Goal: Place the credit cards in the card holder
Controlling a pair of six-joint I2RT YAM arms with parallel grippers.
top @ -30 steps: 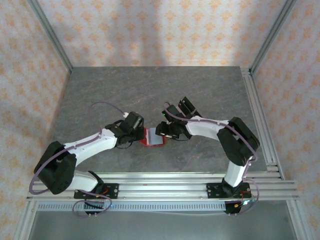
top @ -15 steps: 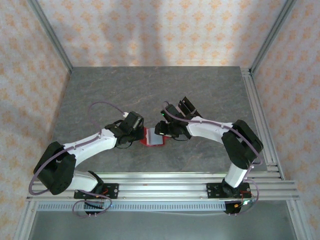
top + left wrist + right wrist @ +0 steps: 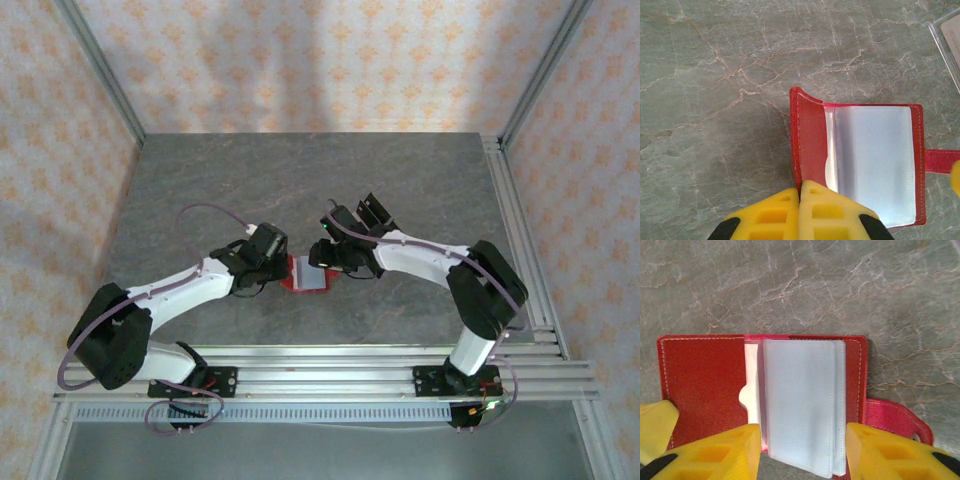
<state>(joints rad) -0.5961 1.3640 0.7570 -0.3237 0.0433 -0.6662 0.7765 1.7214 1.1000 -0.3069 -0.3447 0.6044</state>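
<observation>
The card holder (image 3: 310,277) lies open on the stone table, red outside with pale grey sleeves (image 3: 800,405) inside and a strap (image 3: 895,417) out to its right. My left gripper (image 3: 801,189) is shut on the near edge of the holder's left red flap (image 3: 810,145), pinching it. My right gripper (image 3: 804,450) is open and hovers just over the holder, a yellow finger on each side of the sleeve stack. The pale corner of one credit card (image 3: 951,35) shows at the far right of the left wrist view.
Two dark flat pieces (image 3: 372,211) lie on the table just behind my right arm. Aluminium rails (image 3: 520,230) run along the right and near edges of the table (image 3: 250,180). Patterned walls close in the back and sides.
My right gripper has risen a little over the card holder. The left gripper and the holder have stayed put.
</observation>
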